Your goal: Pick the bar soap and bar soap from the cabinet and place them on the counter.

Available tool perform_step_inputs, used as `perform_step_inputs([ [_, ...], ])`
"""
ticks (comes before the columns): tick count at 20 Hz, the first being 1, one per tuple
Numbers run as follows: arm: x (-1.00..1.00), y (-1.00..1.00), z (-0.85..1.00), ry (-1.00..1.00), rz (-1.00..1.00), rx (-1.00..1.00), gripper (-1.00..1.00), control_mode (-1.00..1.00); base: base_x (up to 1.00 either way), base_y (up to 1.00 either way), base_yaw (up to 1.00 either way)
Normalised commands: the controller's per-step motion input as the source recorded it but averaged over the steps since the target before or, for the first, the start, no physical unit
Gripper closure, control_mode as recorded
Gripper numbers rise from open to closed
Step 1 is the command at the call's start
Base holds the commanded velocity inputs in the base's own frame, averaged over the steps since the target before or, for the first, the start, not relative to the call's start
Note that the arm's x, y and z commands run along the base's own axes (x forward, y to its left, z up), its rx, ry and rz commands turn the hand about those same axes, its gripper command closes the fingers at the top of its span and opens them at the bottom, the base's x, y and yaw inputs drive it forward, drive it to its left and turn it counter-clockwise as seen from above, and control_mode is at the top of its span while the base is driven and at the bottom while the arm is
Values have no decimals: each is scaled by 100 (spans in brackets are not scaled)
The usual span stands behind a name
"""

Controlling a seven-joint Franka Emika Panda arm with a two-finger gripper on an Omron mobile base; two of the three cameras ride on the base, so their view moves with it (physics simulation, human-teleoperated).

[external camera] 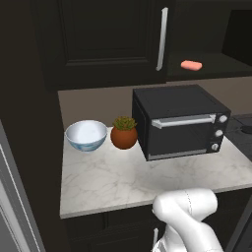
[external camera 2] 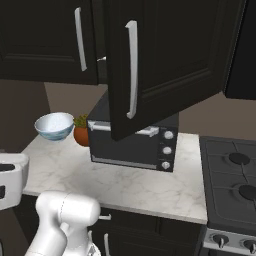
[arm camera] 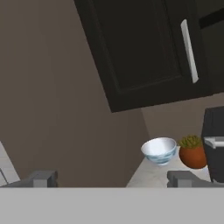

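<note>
Left base view: one bar soap (external camera: 191, 65) is seen lying flat on a shelf inside the open cabinet (external camera: 103, 39), above and behind the black toaster oven (external camera: 179, 122). On the marble worktop (external camera: 128, 179) a blue-white bowl (external camera: 86, 135) and a small potted plant (external camera: 124, 132) are set side by side — left of the oven. The pincer (arm camera: 113, 178) is held wide open and empty, seen in the hand view — well away from the soap.

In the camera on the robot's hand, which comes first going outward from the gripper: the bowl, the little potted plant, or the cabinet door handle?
From the open gripper outward:
1. Bowl, just above the fingertips, on the counter.
2. Potted plant, beside the bowl, right.
3. Cabinet handle, high up, upper right.
</note>
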Motion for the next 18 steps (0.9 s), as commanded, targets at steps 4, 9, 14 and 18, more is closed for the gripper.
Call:
perform_step_inputs([
  [4,0,50,-10,-2,-12,-8,-100,-100,0,0,0],
  [9,0,26,0,-1,-6,-1,-100,-100,0,0,0],
  [14,0,0,8,-9,0,-5,-100,-100,0,0,0],
  [18,0,0,25,-10,0,-10,-100,-100,0,0,0],
])
